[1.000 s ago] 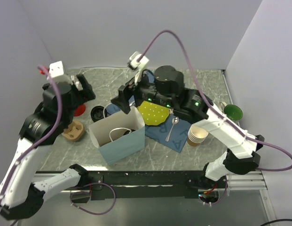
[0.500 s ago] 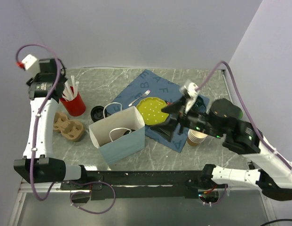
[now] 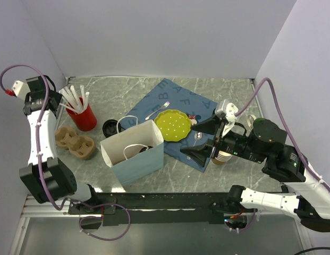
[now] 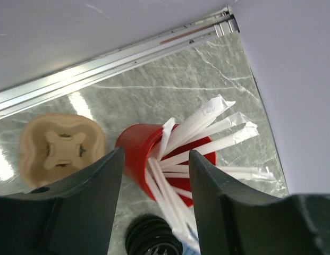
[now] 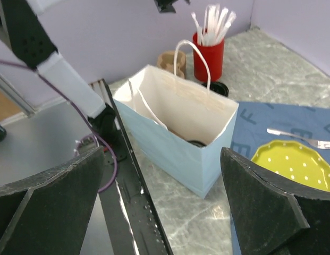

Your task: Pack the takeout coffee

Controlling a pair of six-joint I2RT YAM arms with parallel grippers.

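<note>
A light blue paper bag [image 3: 139, 162] stands open near the table's front, its white handles up. Of the takeout coffee only a sliver of black lid [image 5: 197, 143] shows low inside the bag [image 5: 170, 146]; the same dark patch [image 3: 144, 149] shows from above. My right gripper [image 3: 199, 139] hangs open to the right of the bag, over the blue cloth, holding nothing; in its own view the right gripper [image 5: 162, 159] frames the bag. My left gripper [image 4: 155, 156] is open and empty, high at the far left, looking down on the red straw cup.
A red cup of white straws [image 3: 85, 119], a cardboard cup carrier [image 3: 75, 143] and a stack of black lids [image 3: 110, 126] lie left of the bag. A yellow plate [image 3: 172, 126] and fork [image 3: 157, 110] rest on the blue cloth [image 3: 175, 95]. Stacked paper cups [image 3: 224, 156] stand behind my right gripper.
My right gripper has drawn back from over the bag to the right side. The left arm has swung away to the far left wall, and its jaws have narrowed.
</note>
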